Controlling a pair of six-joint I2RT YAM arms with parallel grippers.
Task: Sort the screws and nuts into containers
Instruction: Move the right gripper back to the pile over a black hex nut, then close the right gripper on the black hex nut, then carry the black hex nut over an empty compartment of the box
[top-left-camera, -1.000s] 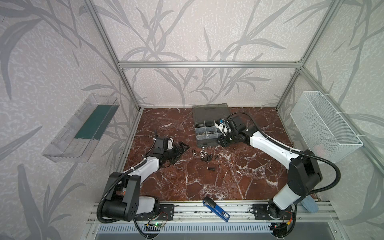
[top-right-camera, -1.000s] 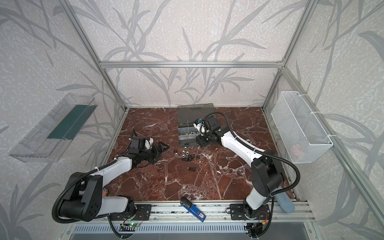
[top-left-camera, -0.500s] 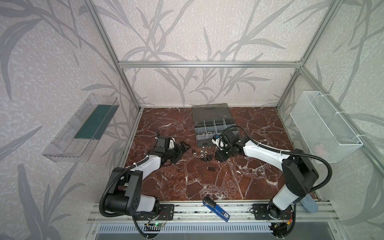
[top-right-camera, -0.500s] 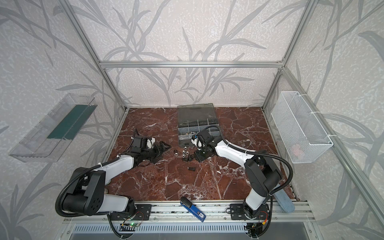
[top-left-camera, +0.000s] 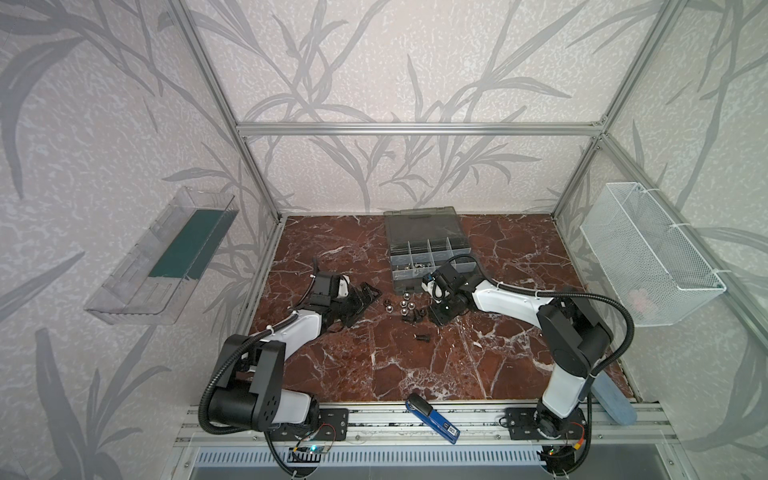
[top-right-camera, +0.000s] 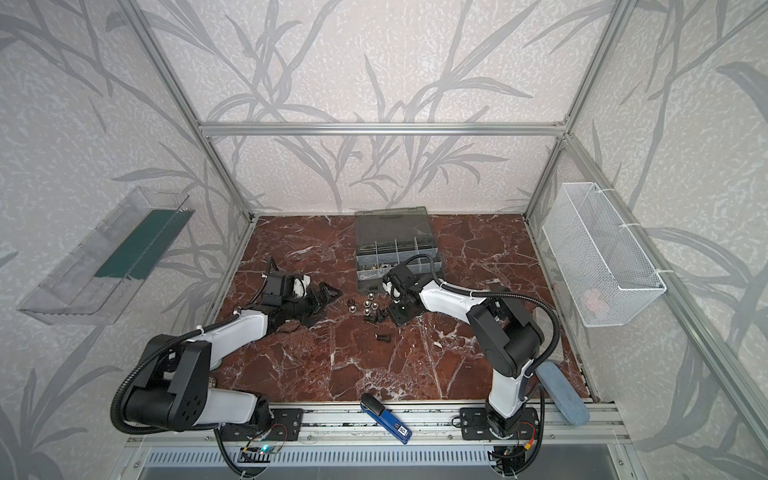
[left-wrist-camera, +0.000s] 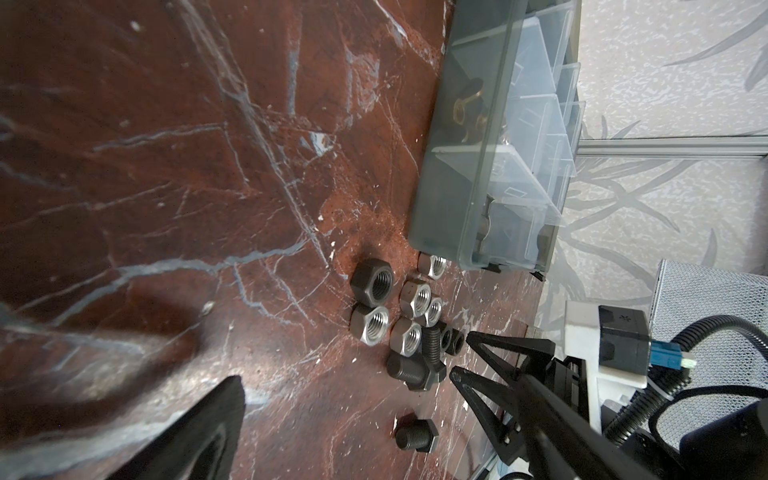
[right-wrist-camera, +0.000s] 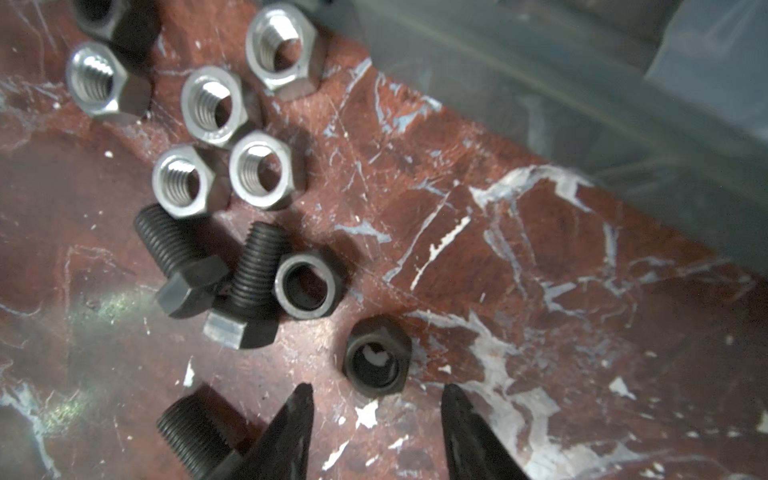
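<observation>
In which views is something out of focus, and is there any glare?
Left wrist view: the nuts are sharp, but the left claw finger closest to the lens is blurred. Right wrist view: the organiser case is out of focus, and a greenish glare lies on the marble table. Both top views: even light, sharp, no strong glare.

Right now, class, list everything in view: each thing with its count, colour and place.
Screws: three, black, loose, table centre.
Nuts: five silver, three dark, loose beside screws; more parts in case, uncountable.
Case: one, grey, open, table back.
Table: one, red-brown marble.
Basket: one, white wire, right wall.
Tray: one, clear, left wall.
Tool: one, blue-black, front rail.
Pad: one, blue-grey, front right corner.
Left gripper: one, black, open, left of nuts.
Right gripper: one, black, open, empty, right of nuts.
</observation>
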